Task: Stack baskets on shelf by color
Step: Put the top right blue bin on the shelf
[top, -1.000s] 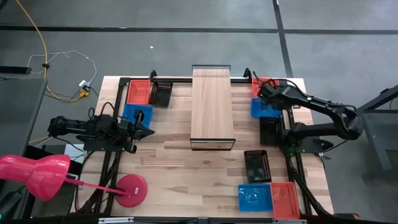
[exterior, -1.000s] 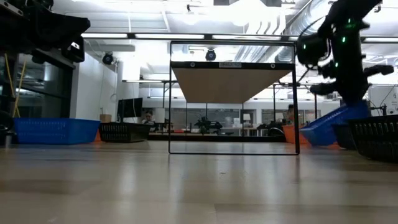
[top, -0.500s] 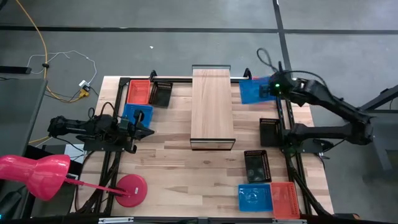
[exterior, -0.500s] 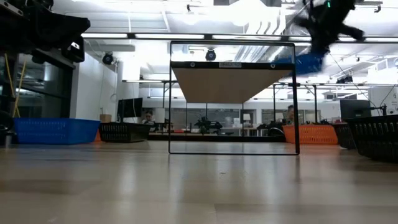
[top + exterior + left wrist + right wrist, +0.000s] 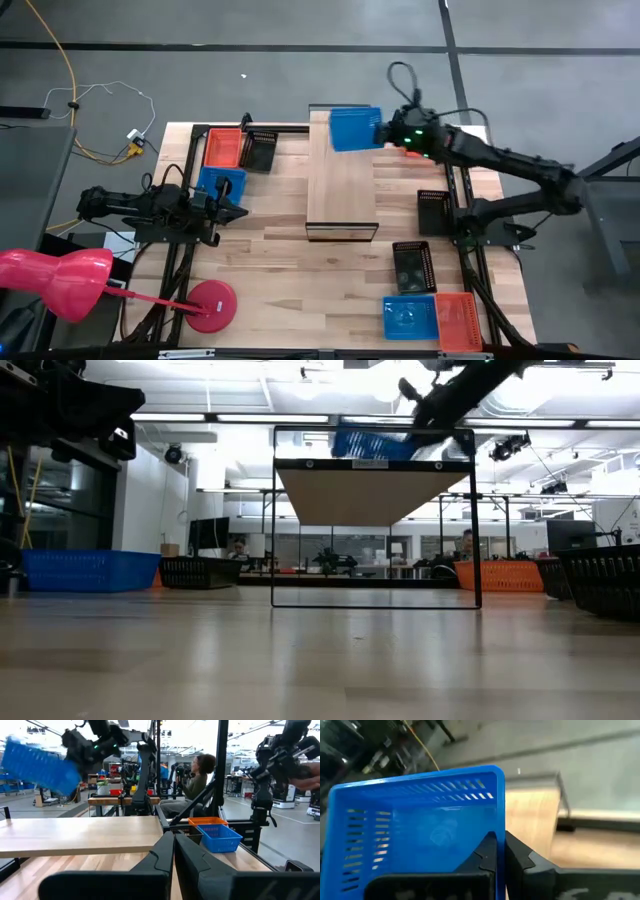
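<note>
Blue basket [image 5: 354,129], slatted mesh plastic w/ a solid rim, hangs in the air over the far end of the shelf [image 5: 341,185], a long pale-wood board on a thin black frame. Right pincer [image 5: 384,130] is clamped on its rim. Left pincer [image 5: 238,211] has its fingers pressed together, empty, near another blue basket [image 5: 220,184] on the plank worktop [image 5: 290,270].

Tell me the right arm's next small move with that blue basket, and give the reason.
Probably lower it onto the shelf. The right pincer is shut on the blue basket, held in the air above the shelf's far end, which shows bare wood. The left pincer waits by the table's left side.
</note>
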